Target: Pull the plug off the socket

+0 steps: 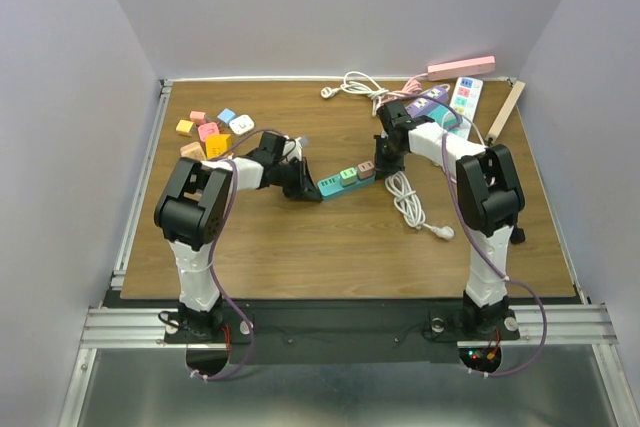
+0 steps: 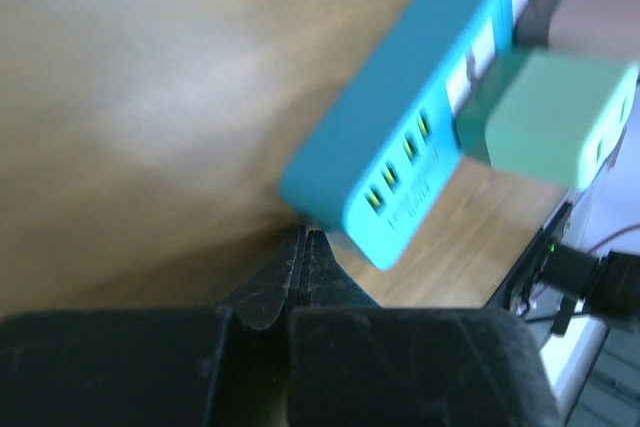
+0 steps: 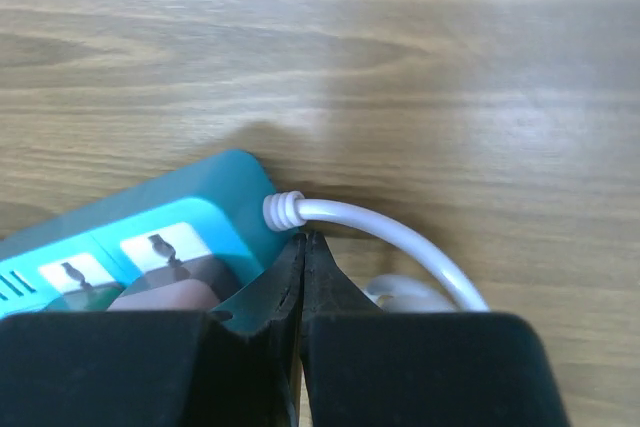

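Observation:
A teal power strip (image 1: 342, 180) lies mid-table with a green plug (image 1: 348, 174) and a brown plug (image 1: 366, 168) seated in it. In the left wrist view the strip (image 2: 400, 137) ends just above my left gripper (image 2: 303, 239), which is shut and empty at the strip's USB end; the green plug (image 2: 550, 117) shows there too. My right gripper (image 3: 303, 242) is shut and empty, its tips at the strip's cord end (image 3: 150, 237), just below the white cord's strain relief (image 3: 283, 211). The brown plug (image 3: 165, 297) sits partly behind my fingers.
The strip's white cord (image 1: 408, 199) coils to the right. Small coloured adapters (image 1: 212, 130) lie at the back left. A purple strip (image 1: 428, 102), a white strip (image 1: 465, 99), a pink strip (image 1: 461, 67) and a wooden stick (image 1: 505, 110) lie at the back right.

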